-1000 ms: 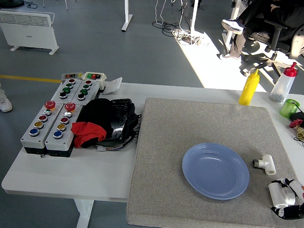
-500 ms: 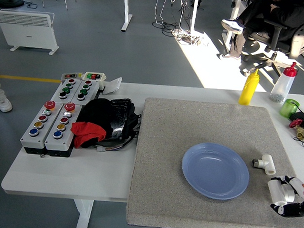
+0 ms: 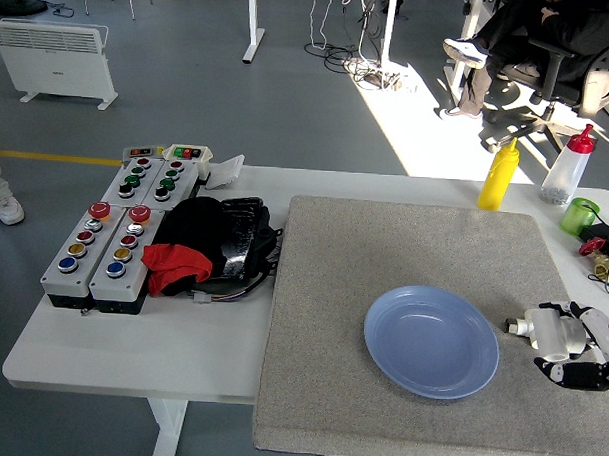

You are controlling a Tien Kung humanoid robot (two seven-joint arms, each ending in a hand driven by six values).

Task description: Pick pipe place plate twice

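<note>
A blue plate (image 3: 432, 341) lies on the grey mat (image 3: 384, 251), near its centre. My right hand (image 3: 573, 355) comes in at the right edge, just right of the plate, its fingers curled around a short white pipe (image 3: 552, 335). A small white pipe fitting (image 3: 519, 325) lies on the mat between the plate's rim and the hand, partly hidden by the held pipe. The plate holds nothing. My left arm does not show.
Four grey button boxes (image 3: 106, 246) and a black bag with red cloth (image 3: 209, 245) sit on the left. A yellow bottle (image 3: 498, 176), a red-capped clear bottle (image 3: 568, 166) and a green cup (image 3: 580, 215) stand at the far right. A person sits far behind.
My right hand has risen from the mat's near right corner and moved away from me with the white pipe, ending higher than the small fitting. The plate has stayed put.
</note>
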